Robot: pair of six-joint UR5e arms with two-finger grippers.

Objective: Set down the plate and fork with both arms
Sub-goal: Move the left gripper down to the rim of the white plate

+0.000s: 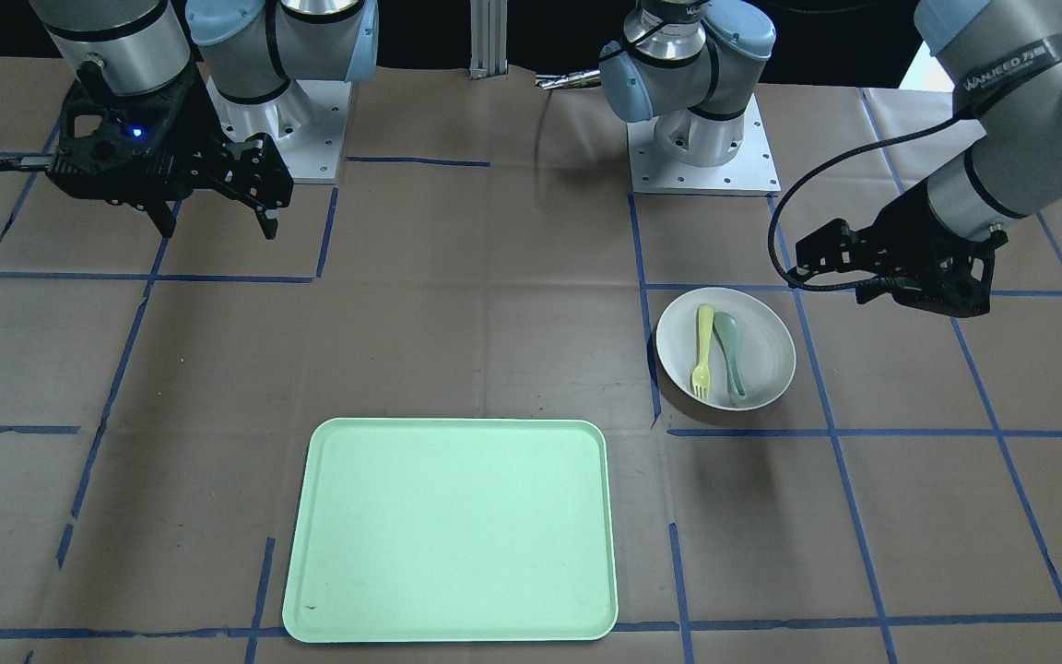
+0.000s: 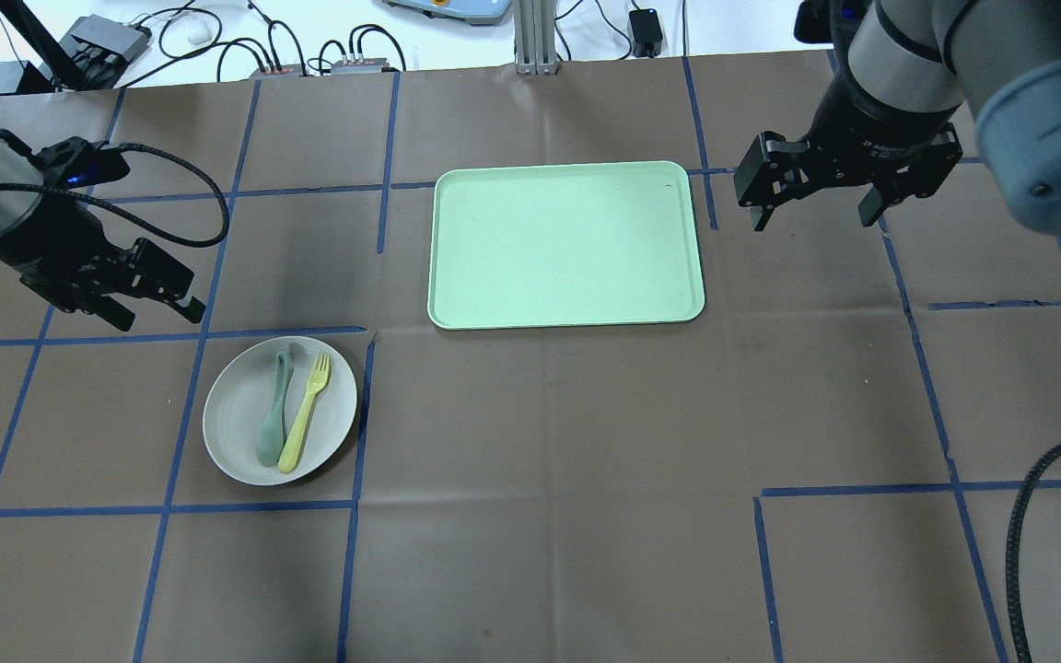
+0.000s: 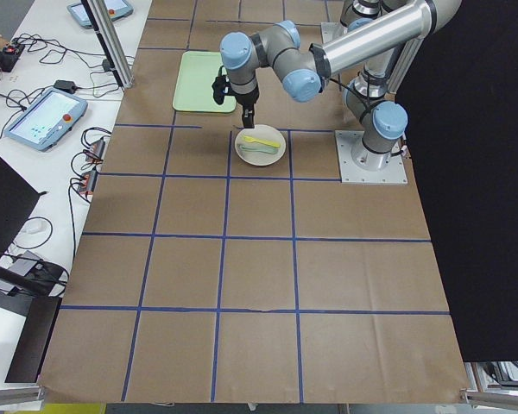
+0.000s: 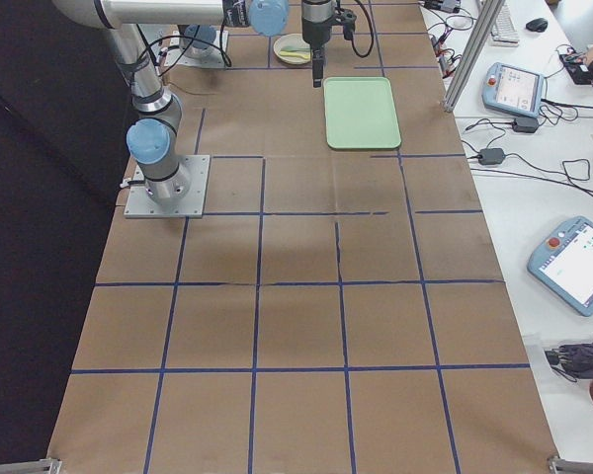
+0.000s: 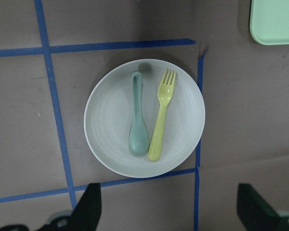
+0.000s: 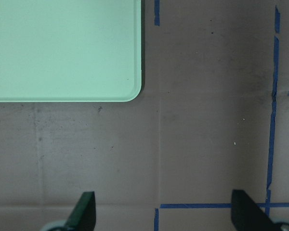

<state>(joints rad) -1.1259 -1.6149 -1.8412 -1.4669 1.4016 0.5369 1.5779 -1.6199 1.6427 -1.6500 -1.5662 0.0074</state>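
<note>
The left gripper (image 2: 157,318) hovers just beside the plate (image 2: 231,414) bearing the yellow fork (image 2: 306,414); the right gripper (image 2: 811,219) hangs well apart from it. Both pairs of fingers are spread, empty.

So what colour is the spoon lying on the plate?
The spoon is grey-green, clearest in the left wrist view.

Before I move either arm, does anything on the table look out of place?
Nothing spilled or damaged. The only oddity: a grey-green spoon lies on the plate close beside the fork, and the task doesn't mention it.
</note>
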